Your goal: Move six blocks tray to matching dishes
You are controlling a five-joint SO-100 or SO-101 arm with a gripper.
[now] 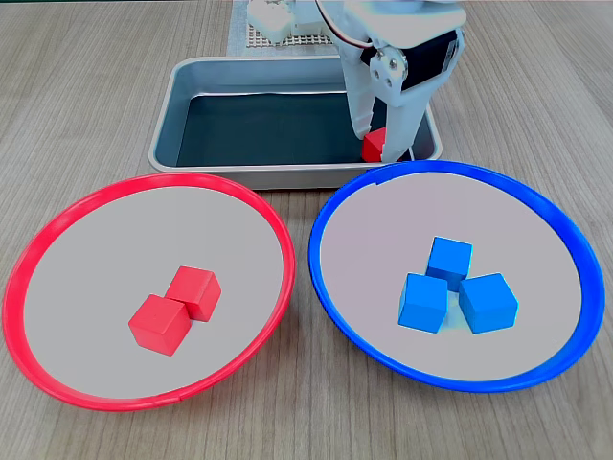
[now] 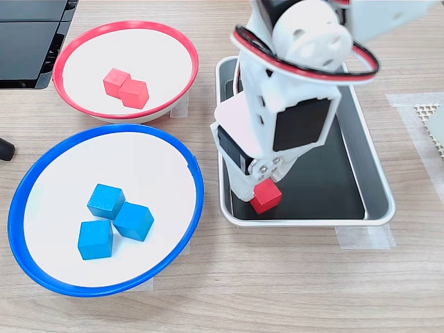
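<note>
The silver tray (image 1: pixel 169 125) (image 2: pixel 377 182) holds one red block (image 1: pixel 373 149) (image 2: pixel 268 201) in its corner nearest the blue dish. My gripper (image 1: pixel 378 144) (image 2: pixel 261 189) reaches down into that corner, with a finger close on each side of the block, closing on it. The red-rimmed dish (image 1: pixel 86 278) (image 2: pixel 163 59) holds two red blocks (image 1: pixel 174 310) (image 2: pixel 125 88) that touch each other. In the blue-rimmed dish (image 1: pixel 546 240) (image 2: pixel 149 163) three blue blocks (image 1: pixel 458 287) (image 2: pixel 111 220) sit clustered together.
The two dishes lie side by side against the tray's long side on a wooden table. A white mesh mat (image 1: pixel 278 34) (image 2: pixel 431 118) lies by the arm's base. A dark device (image 2: pixel 31 38) sits beside the red dish, and a black object (image 2: pixel 5 149) is at the table's edge.
</note>
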